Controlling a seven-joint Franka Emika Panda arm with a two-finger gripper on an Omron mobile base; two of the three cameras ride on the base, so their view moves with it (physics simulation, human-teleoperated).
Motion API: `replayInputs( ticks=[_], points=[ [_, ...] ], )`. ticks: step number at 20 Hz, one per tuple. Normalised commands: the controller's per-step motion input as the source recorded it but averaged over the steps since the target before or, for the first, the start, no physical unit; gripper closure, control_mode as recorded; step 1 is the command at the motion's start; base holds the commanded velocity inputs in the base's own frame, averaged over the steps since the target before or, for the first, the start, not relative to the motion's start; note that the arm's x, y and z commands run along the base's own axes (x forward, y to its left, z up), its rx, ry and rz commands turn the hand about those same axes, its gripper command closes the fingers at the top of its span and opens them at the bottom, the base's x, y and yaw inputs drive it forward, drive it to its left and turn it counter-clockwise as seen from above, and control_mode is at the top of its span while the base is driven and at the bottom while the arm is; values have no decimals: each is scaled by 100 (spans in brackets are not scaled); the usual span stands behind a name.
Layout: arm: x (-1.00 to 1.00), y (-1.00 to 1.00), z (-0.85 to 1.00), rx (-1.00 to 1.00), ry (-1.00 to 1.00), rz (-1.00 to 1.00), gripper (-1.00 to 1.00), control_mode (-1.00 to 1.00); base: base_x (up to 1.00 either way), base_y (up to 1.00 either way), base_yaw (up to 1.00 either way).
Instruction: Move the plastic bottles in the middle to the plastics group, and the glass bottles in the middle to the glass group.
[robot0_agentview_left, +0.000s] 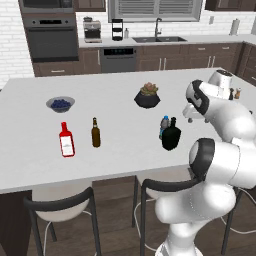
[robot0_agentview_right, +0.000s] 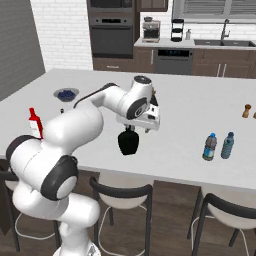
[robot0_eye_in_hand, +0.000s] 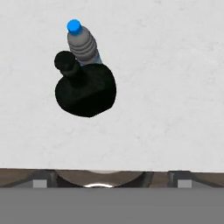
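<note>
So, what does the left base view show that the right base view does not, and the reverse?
Left base view, not the right: a small plastic bottle with a blue cap, standing close against the black glass bottle.
Right base view, not the left: one water bottle and another water bottle, side by side, well apart from the black one.
Both share: the black glass bottle, the red bottle and the bowl of berries.
</note>
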Motion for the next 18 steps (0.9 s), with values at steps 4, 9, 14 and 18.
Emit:
replayInputs(
  ticks=[4,9,14,18],
  points=[
    [8,53,2,0,-7,0,-100,-100,0,0,0],
    [1,36,0,0,-7,-7,-100,-100,0,0,0],
    [5,21,0,0,-2,-13,-100,-100,0,0,0],
    [32,10,0,0,2,-18,-100,-100,0,0,0]
  ],
)
